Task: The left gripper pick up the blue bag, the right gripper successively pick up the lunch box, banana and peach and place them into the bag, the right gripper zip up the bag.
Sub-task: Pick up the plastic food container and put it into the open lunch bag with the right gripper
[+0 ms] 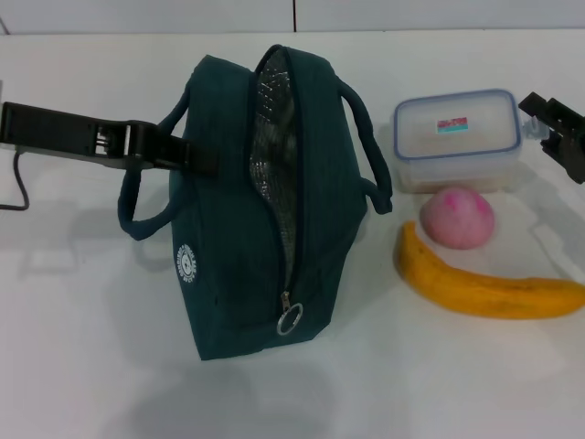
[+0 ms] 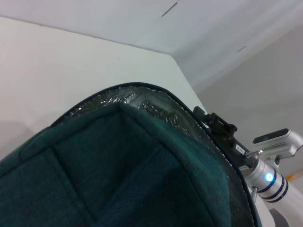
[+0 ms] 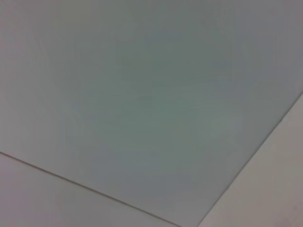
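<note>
The blue bag stands on the white table with its zipper open and silver lining showing; its ring pull hangs at the near end. My left gripper reaches in from the left and is shut on the bag's upper side by the handle. In the left wrist view the bag is seen close up. To the bag's right lie the lunch box, the peach and the banana. My right gripper hovers open just right of the lunch box, its fingers at the box's clear side latch, and also shows beyond the bag.
A black cable trails at the table's left edge. The table is white. The right wrist view shows only pale flat surfaces with seams.
</note>
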Available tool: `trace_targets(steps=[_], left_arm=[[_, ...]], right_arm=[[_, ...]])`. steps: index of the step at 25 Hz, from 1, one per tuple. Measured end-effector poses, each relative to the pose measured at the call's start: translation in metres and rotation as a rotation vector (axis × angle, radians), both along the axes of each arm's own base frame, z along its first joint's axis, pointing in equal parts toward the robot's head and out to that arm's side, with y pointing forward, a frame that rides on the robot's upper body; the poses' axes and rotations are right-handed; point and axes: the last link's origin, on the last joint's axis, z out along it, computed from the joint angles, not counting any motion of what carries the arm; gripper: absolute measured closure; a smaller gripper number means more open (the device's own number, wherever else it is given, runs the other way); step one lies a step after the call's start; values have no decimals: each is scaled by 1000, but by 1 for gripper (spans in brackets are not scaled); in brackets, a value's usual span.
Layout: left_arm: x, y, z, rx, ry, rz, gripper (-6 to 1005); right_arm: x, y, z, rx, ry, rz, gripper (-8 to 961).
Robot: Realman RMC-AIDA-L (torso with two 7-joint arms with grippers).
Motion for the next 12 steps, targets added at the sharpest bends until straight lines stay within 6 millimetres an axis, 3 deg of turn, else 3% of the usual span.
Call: trace_targets(steps=[12], left_arm=[[3,2,0,-1,-1,-10,957]], right_arm=[[-12,10,-4,-7,7,23,536]])
